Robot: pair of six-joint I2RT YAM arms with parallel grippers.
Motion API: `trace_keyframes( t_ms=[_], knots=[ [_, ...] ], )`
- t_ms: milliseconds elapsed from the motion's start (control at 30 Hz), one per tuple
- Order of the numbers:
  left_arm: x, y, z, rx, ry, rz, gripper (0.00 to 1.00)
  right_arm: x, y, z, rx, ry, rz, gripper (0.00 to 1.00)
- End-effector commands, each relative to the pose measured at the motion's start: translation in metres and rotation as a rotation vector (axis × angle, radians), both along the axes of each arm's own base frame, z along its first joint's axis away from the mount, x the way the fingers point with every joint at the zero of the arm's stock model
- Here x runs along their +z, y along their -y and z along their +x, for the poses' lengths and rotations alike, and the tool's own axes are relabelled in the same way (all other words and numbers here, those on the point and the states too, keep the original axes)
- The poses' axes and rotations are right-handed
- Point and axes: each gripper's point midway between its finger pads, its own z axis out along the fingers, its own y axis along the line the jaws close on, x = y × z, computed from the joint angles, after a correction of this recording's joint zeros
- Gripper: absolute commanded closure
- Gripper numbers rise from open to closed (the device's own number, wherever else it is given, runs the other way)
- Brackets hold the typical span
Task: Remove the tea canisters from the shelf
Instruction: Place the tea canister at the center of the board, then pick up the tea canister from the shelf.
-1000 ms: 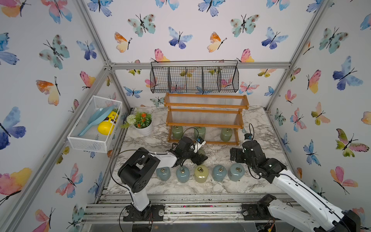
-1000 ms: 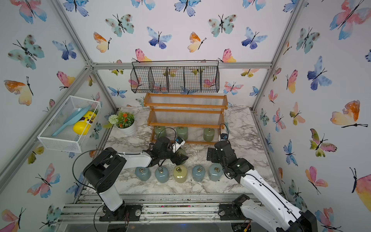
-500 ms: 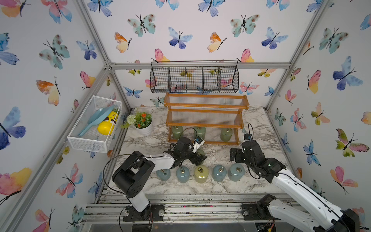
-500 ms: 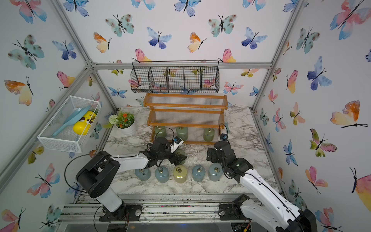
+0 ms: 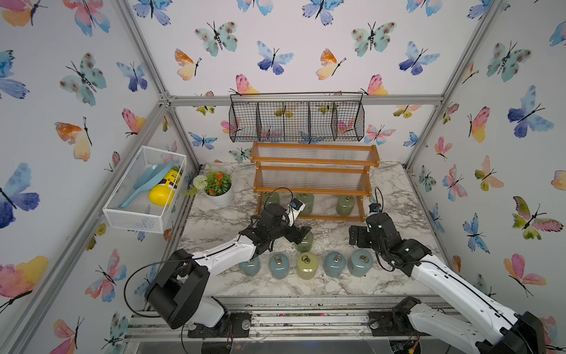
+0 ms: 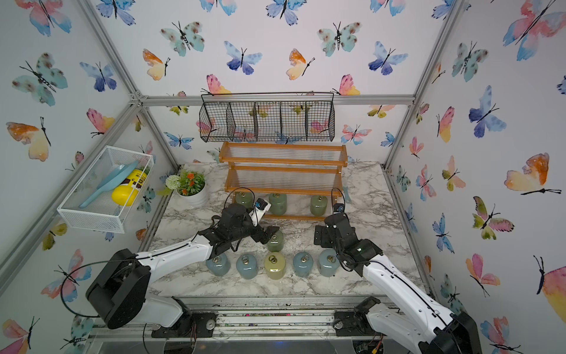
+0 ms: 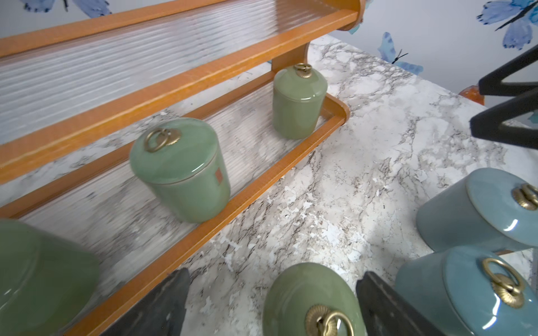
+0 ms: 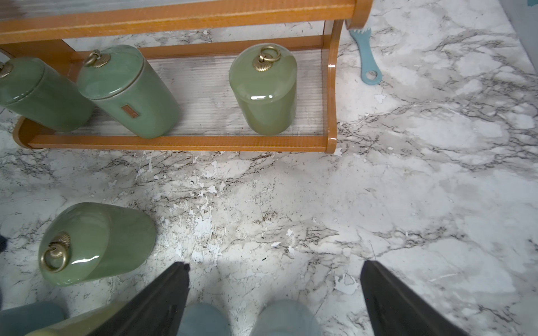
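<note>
The orange-brown shelf (image 5: 314, 159) stands at the back of the marble table, with three sage green tea canisters (image 5: 304, 200) (image 8: 263, 87) on its bottom tier and the upper tiers bare. Several more canisters, dusty blue (image 5: 278, 266) and one yellow-green (image 5: 307, 265), line the table's front. Just behind that row a green canister (image 5: 304, 243) (image 7: 305, 293) stands on the table. My left gripper (image 5: 284, 239) (image 7: 273, 279) is open above and just behind it, clear of it. My right gripper (image 5: 364, 233) (image 8: 275, 264) hangs open and empty over the row's right end.
A black wire basket (image 5: 296, 121) hangs above the shelf. A white mesh basket (image 5: 144, 187) on the left wall holds a yellow bottle and a blue scoop. A white flower pot (image 5: 219, 196) stands left of the shelf, and a small blue tool (image 8: 365, 55) lies beside its right end.
My left gripper has risen, open, off the green canister, which stays standing on the table. The right arm has not moved.
</note>
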Motion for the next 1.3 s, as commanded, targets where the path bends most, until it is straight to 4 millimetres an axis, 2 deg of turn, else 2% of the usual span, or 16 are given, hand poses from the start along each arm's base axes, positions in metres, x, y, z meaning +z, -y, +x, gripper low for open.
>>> trace_keyframes(
  t_ms=[0, 133, 333, 467, 600, 733, 967, 1267],
  knots=[
    [-0.011, -0.031, -0.001, 0.144, -0.094, 0.095, 0.06, 0.0, -0.001, 0.009, 0.01, 0.025, -0.023, 0.02],
    [-0.012, -0.054, -0.007, 0.235, -0.138, 0.138, 0.06, -0.007, -0.005, 0.023, 0.035, 0.033, -0.013, 0.02],
    [-0.007, -0.078, -0.02, 0.301, -0.139, 0.123, 0.06, -0.014, -0.006, 0.051, 0.067, 0.065, -0.019, 0.02],
    [-0.015, -0.094, -0.026, 0.357, -0.171, 0.164, 0.05, -0.013, -0.007, 0.072, 0.077, 0.111, -0.016, 0.02],
    [-0.015, -0.098, -0.032, 0.363, -0.166, 0.145, 0.05, -0.008, -0.019, 0.085, 0.126, 0.177, 0.004, 0.02],
    [-0.016, -0.102, -0.036, 0.379, -0.166, 0.115, 0.04, -0.013, -0.027, 0.093, 0.16, 0.18, 0.0, 0.02],
    [-0.02, -0.11, -0.044, 0.395, -0.164, 0.094, 0.04, -0.027, -0.029, 0.104, 0.146, 0.166, -0.021, 0.02],
    [-0.019, -0.117, -0.049, 0.414, -0.15, 0.08, 0.03, -0.034, -0.027, 0.119, 0.111, 0.185, -0.031, 0.02]
  ],
)
